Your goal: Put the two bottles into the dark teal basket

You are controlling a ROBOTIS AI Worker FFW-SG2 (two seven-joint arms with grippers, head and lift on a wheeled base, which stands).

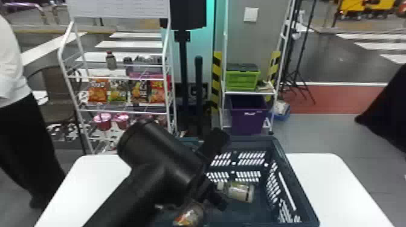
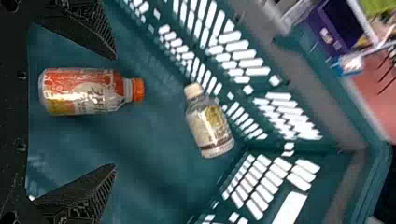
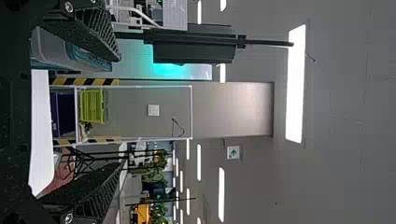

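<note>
Snagging looks the likeliest trouble from here: the left pincer [image 2: 115, 111], spread wide and gripping nothing, could nudge the orange-capped bottle [image 1: 189, 215] or hook the dark teal basket [image 1: 296, 187] if it lifts at a slant. Its arm [image 1: 163, 169] slopes from the head view's lower left towards the centre, over the basket, where that bottle and the pale-capped bottle [image 1: 241, 191] lie, bottom centre; the right pincer [image 3: 121, 109] is open and empty

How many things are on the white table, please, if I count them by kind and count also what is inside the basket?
Basket, dark teal: 1
Bottles, one orange-capped bottle and one pale-capped bottle: 2
Total: 3
</note>
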